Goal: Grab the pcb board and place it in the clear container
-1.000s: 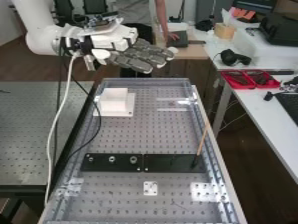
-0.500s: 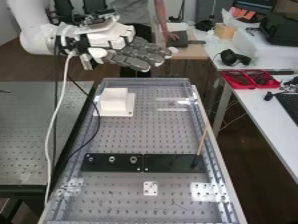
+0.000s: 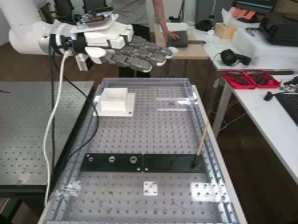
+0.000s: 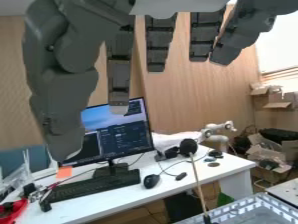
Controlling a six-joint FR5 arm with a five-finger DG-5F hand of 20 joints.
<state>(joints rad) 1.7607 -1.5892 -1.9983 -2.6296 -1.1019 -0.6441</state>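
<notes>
The pcb board is something you cannot single out with certainty among the parts on the grey perforated metal table (image 3: pixel 163 132), so its place cannot be told. Your robot hand (image 3: pixel 136 54), with dark grey fingers, is open, its fingers nearly straight, and hangs above and beyond the table's far end in the high view. In the wrist view you see those fingers (image 4: pixel 158 42) spread apart, with the thumb (image 4: pixel 61 95) beside them.

Near the far left corner of the table you have a white block (image 3: pixel 114 100) on a square white base (image 3: pixel 126 113). To the right of it, near the far right corner, lies a clear plastic piece (image 3: pixel 174 104); whether it is the clear container, you cannot tell. Closer to you, two flat black rectangular plates lie end to end across the table: the left one (image 3: pixel 100 164) bears three round metal pieces (image 3: pixel 112 159), and a thin light-brown stick (image 3: pixel 202 141) leans up from the right one (image 3: pixel 169 162). Nearer still, you find a small white plate with holes (image 3: pixel 150 188).
</notes>
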